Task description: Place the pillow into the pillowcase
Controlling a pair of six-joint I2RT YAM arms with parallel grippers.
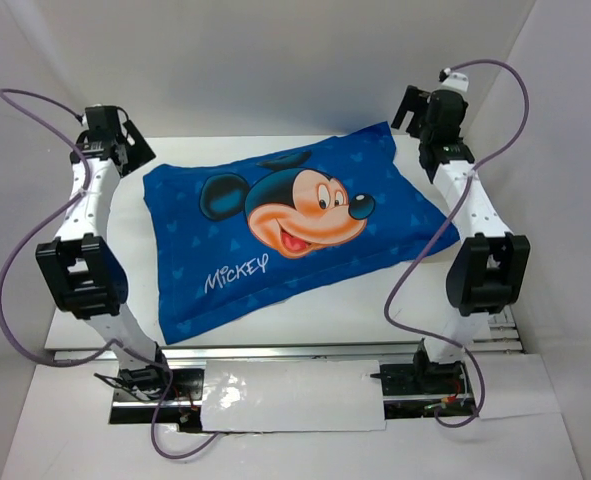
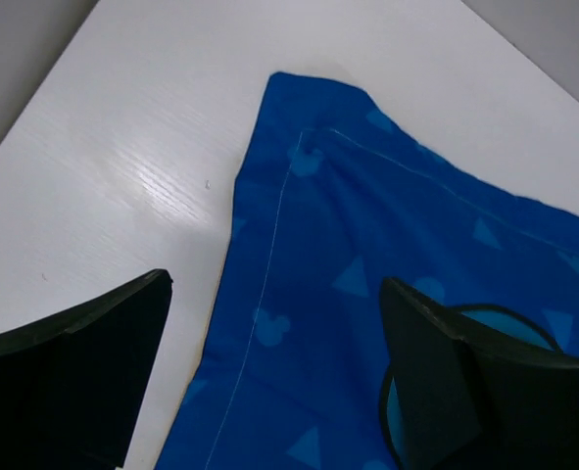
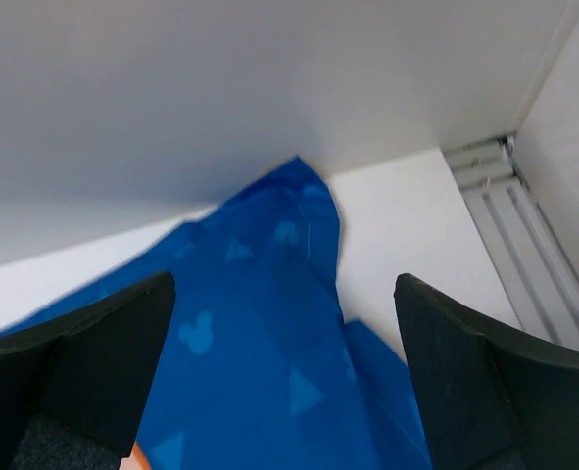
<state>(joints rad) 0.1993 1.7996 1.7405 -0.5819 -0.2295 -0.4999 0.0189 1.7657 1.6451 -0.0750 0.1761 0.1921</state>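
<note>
Pillowcase (image 1: 295,230) lies flat on the white counter (image 1: 325,325). It is blue, with the cartoon mouse face and "Mickey" script up, and plump in the middle, with flat borders and corners. Judged filled, though no pillow surface shows at any edge. Long axis runs near-left to far-right, a little skewed to the counter's edges.

Left hand (image 2: 274,372): fingers apart, nothing between them, over the far-left corner of the case. The stitched hem line and flat border are visible below it. Right hand (image 3: 284,372): fingers apart, empty, above the far-right corner, which points toward the back wall (image 3: 220,78). Each hand is nearest its own far corner. Neither appears to touch cloth.

Judgement: task looks at or near its end. Any coming move would be a tidy of a far corner or a pull-back.

Room: white enclosure walls around the counter, metal rail (image 3: 524,225) along its near edge.
</note>
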